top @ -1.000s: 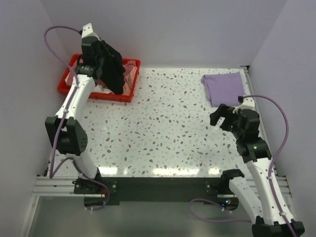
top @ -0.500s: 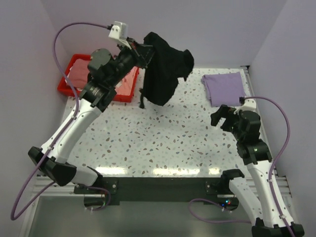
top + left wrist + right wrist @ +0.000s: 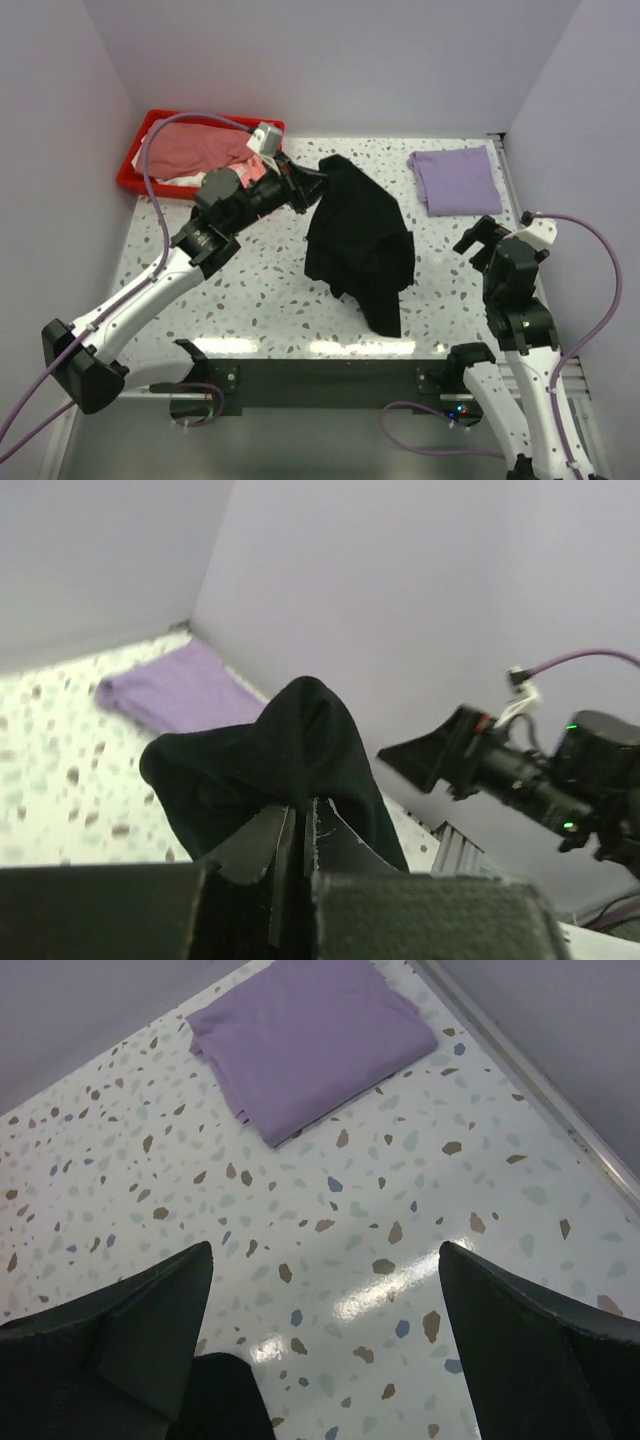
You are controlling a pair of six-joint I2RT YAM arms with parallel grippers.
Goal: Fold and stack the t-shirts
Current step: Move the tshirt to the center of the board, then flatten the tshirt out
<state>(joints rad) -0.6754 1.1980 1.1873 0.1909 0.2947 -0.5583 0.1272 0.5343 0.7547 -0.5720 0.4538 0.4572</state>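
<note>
The black t-shirt (image 3: 360,240) is hanging crumpled over the middle of the counter (image 3: 250,285). Its long axis is running from a near tail by the front edge back and leftward to a raised far corner.

To the right of the shirt's near half, and well apart from it, the right gripper (image 3: 479,240) is hovering with jaws spread wide, holding nothing.

At the shirt's far-left corner the left gripper (image 3: 300,188) is pinching a bunch of black cloth between closed fingers.

Spreading the shirt flat likely means the right arm reaching leftward for the free edge.

Beyond the shirt to the right, a folded purple t-shirt (image 3: 455,180) is lying flat. Beyond it to the left, a pink t-shirt (image 3: 195,150) is resting in a red bin (image 3: 158,186).
</note>
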